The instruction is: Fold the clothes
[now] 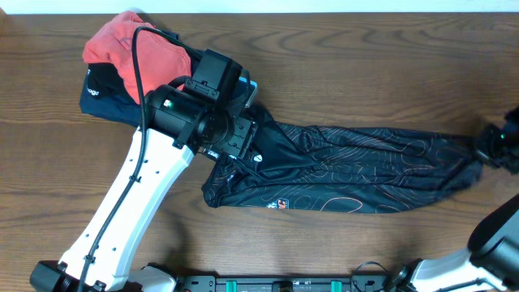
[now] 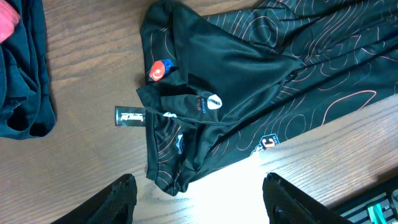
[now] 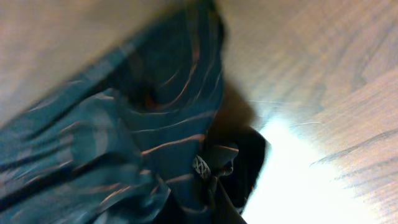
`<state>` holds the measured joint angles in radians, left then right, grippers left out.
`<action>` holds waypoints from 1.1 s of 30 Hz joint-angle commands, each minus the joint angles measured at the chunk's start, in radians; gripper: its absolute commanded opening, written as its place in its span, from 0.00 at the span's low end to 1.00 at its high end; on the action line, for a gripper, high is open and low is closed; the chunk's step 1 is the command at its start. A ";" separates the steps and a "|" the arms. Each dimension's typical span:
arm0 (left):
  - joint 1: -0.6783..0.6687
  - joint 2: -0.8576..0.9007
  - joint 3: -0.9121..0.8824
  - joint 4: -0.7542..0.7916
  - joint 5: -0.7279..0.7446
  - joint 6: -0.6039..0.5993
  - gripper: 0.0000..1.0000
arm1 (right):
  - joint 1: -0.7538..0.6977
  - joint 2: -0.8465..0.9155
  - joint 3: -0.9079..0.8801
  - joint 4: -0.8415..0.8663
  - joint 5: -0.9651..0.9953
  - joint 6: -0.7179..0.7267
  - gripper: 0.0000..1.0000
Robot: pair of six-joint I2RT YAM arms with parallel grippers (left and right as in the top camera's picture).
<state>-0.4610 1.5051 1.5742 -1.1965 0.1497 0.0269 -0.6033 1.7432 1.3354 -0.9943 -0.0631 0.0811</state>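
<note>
The right gripper (image 1: 493,148) was closed on the right-hand end of the black jersey (image 1: 349,170), with a bunch of the cloth pinched between its jaws in the right wrist view. The left gripper (image 2: 199,208) hung with its jaws apart and empty above the jersey's other end, the small logos lying just ahead of its fingertips (image 2: 124,196). The jersey lay as a long rumpled band on the table (image 1: 365,65), its long axis running left to right between the two arms, so each arm had one end nearest. The coming move likely turned on the right gripper carrying its end leftward toward the middle of the jersey. A coral-red garment (image 1: 122,45) and a navy garment (image 1: 101,99) lay piled just beyond it
</note>
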 commanded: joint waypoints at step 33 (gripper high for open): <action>0.001 -0.005 0.021 0.000 -0.012 0.006 0.67 | 0.565 -0.069 0.005 -0.280 0.142 0.196 0.36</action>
<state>-0.4610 1.5051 1.5742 -1.1965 0.1497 0.0269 -0.0799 1.6756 1.3453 -1.2743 0.0353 0.2260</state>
